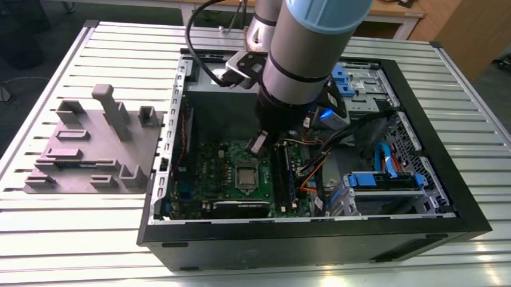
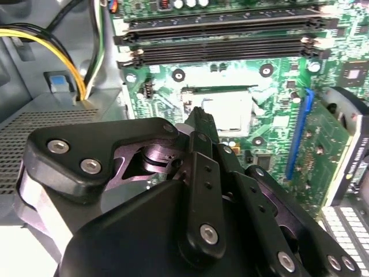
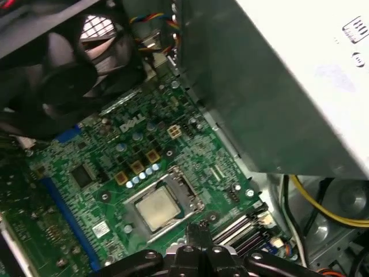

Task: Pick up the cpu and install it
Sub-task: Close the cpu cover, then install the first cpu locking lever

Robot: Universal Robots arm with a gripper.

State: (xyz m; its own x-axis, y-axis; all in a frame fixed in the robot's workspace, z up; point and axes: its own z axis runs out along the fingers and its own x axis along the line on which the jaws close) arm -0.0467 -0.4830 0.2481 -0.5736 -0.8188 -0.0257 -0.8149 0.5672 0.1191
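The cpu (image 3: 157, 208) is a small silver-grey square lying flat in the socket at the middle of the green motherboard (image 3: 86, 196). It also appears as a pale square, the cpu (image 2: 228, 109), in the second wrist view and as the cpu (image 1: 246, 175) in the exterior view. My gripper (image 3: 196, 228) hovers a little above the board beside the socket, on the memory-slot side. Its black fingers (image 2: 200, 124) are pressed together with nothing between them. In the exterior view the gripper (image 1: 258, 146) hangs inside the open computer case, just above the socket.
A large grey power supply box (image 3: 277, 86) and a black fan (image 3: 63, 69) flank the board. Memory slots (image 2: 219, 52) and yellow cables (image 2: 69, 52) lie near the socket. Blue-tabbed drive cages (image 1: 383, 179) fill the case's right. A grey parts fixture (image 1: 92, 149) sits on the slatted table at the exterior view's left.
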